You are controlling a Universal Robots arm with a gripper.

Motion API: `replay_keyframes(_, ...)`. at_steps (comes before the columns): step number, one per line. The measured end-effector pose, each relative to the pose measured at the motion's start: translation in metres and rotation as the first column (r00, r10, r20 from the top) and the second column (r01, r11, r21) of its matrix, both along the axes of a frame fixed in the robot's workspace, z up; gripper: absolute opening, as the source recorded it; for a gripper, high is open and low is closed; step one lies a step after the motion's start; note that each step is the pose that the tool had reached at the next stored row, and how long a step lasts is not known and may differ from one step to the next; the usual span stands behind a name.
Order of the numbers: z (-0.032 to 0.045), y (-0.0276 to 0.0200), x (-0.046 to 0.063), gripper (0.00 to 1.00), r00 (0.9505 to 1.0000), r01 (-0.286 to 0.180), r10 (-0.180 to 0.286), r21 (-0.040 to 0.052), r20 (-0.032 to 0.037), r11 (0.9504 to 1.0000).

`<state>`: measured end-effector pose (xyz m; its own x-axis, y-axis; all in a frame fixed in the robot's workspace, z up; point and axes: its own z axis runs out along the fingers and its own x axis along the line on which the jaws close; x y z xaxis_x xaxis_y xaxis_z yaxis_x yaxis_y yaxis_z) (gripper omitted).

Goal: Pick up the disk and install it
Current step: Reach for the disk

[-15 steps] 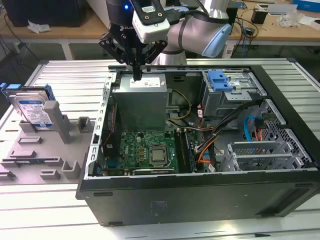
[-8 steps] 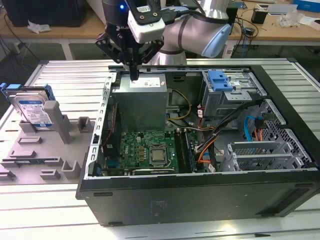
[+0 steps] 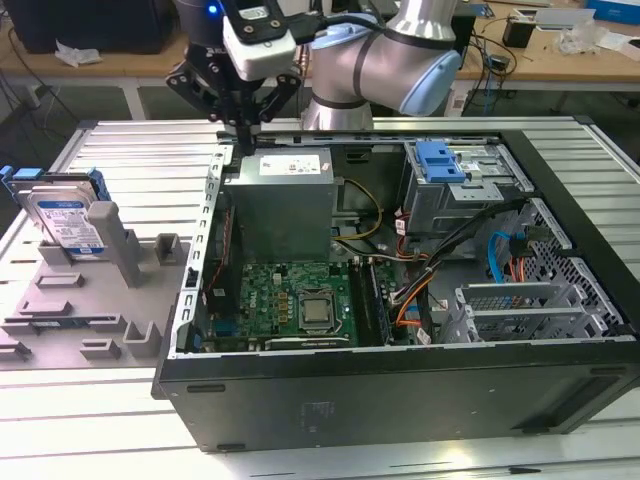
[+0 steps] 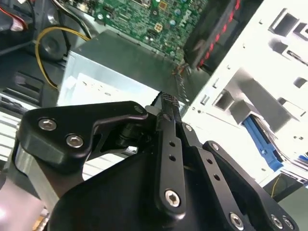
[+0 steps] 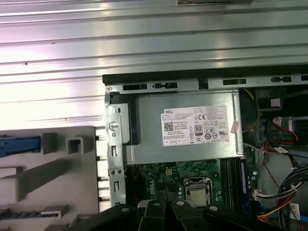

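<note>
A ribbed silver metal table [image 3: 130, 150] carries the work, with wooden desks and loose cables in the room behind it. On the table lies an open black computer case [image 3: 400, 390], its green motherboard [image 3: 290, 300] and grey power supply [image 3: 280, 215] exposed. A blue plastic latch piece [image 3: 440, 160] sits on the drive cage inside the case. The disk [image 3: 62, 218] is outside the case, well off to the exterior view's left of it. It stands on edge in a grey fixture [image 3: 100, 300], label facing out and blue rail around it. The gripper [image 3: 243, 122] hangs over the case's far corner on the fixture's side, just above the power supply's edge and well apart from the disk. Its black fingers [image 4: 168, 103] are drawn together at the tips with nothing between them. The first wrist view looks down past the fingers onto the power supply's white label [image 5: 195, 126].
</note>
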<state>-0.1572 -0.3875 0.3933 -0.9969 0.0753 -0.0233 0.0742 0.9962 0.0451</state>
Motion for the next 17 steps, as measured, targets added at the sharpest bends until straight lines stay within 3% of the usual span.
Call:
replay_keyframes(2,0.0002,0.0013,-0.007,0.11,1.0000,0.000,0.000,0.0000,0.0000,1.0000)
replay_keyframes(9,0.0006,0.0120,-0.049,0.11,1.0000,0.000,0.000,0.0000,0.0000,1.0000)
replay_keyframes(13,0.0006,0.0175,-0.061,0.11,1.0000,0.000,0.000,0.0000,0.0000,1.0000)
replay_keyframes(15,0.0007,0.0271,-0.080,0.11,1.0000,0.000,0.000,-0.0001,-0.0002,1.0000)
replay_keyframes(17,0.0006,0.0300,-0.095,0.11,1.0000,0.000,0.000,0.0000,0.0000,1.0000)
